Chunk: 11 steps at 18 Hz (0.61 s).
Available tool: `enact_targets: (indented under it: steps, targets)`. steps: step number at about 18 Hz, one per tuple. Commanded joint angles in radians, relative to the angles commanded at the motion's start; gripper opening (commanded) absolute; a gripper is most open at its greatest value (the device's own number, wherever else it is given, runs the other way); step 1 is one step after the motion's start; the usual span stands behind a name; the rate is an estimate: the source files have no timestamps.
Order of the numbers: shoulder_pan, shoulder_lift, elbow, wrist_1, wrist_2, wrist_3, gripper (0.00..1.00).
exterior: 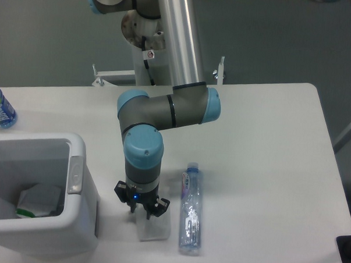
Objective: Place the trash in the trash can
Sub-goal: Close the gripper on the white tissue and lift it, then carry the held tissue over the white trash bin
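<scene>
The arm reached down from the top centre of the frame, its last blue-capped joint pointing straight down at the lower middle of the white worktop (268, 141). The hand (141, 210) sat right on top of the crumpled wrapper (152, 228), its dark fingers (157, 207) pressed into the upper edge of the translucent plastic. From this high angle the wrist hid the gap between the fingers, so I cannot tell whether they had closed on the wrapper or only stood around it; they looked fairly close together. A small blue light glowed on the hand's body.

The wrapper lay flat on the worktop, low in the frame and a little left of centre, showing mostly below and to the right of the hand. Just beside it on the right lay the crushed bottle (190, 213), clear, with its blue cap toward the top of the frame and its length running almost straight down toward the bottom edge. The two pieces lay close, with only a narrow strip of worktop between them.

The trash can (72, 220) filled the lower left corner, white with a thick rounded rim and a grey latch tab on the side facing the arm. Inside it lay a white and green package (39, 201). A blue-tinted bottle (0, 109) stood at the far left edge, well apart from the rest.
</scene>
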Motion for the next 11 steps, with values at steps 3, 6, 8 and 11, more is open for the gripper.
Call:
enact_targets:
  steps: [3, 6, 8, 11]
  targets:
    - [0.008, 0.031, -0.006, -0.011, -0.003, 0.009, 0.00]
    - [0.044, 0.101, -0.006, -0.012, -0.032, 0.005, 0.00]
    - [0.087, 0.144, 0.018, -0.011, -0.121, -0.002, 0.00]
    - [0.142, 0.186, 0.080, -0.009, -0.283, -0.075, 0.00]
